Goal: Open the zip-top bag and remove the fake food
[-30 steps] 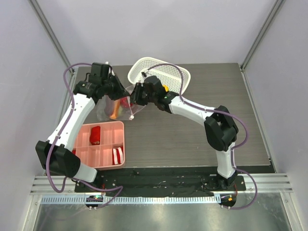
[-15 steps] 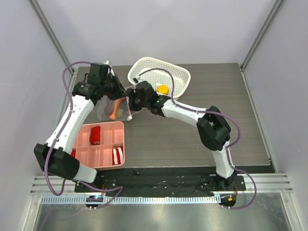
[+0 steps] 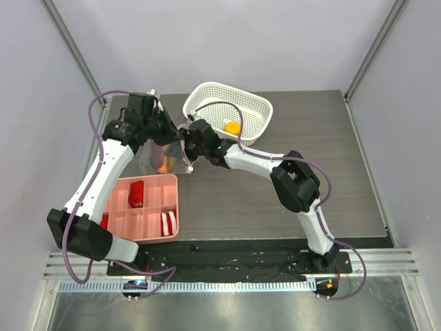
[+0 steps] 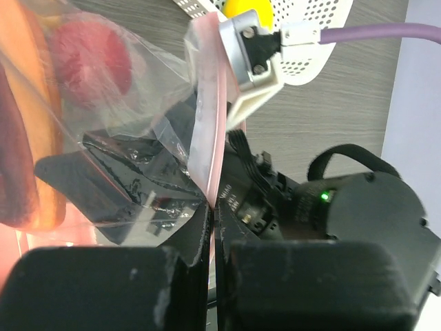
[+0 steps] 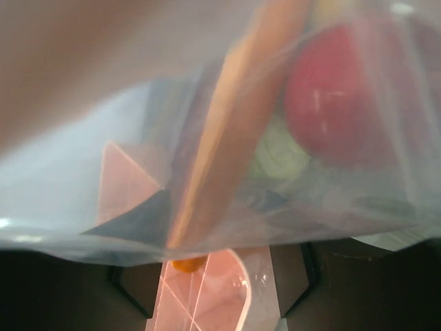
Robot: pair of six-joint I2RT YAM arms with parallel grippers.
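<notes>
The clear zip-top bag hangs at the table's far left, above the pink tray. My left gripper is shut on its pink zip strip. Inside the bag I see fake food: a red round fruit and an orange-brown wedge. Close up, the red fruit, the wedge and something pale green show through the film. My right gripper is at the bag's mouth, its dark fingers wide apart with nothing gripped. A yellow-orange fruit lies in the white basket.
The white mesh basket stands at the back centre, just behind my right arm. A pink compartment tray with red and red-white pieces sits at the near left, under the bag. Side walls close in left and right.
My right arm has swung left from the basket to the bag's mouth and its jaws have widened. The yellow-orange fruit now shows uncovered in the basket. The left gripper has kept its hold.
</notes>
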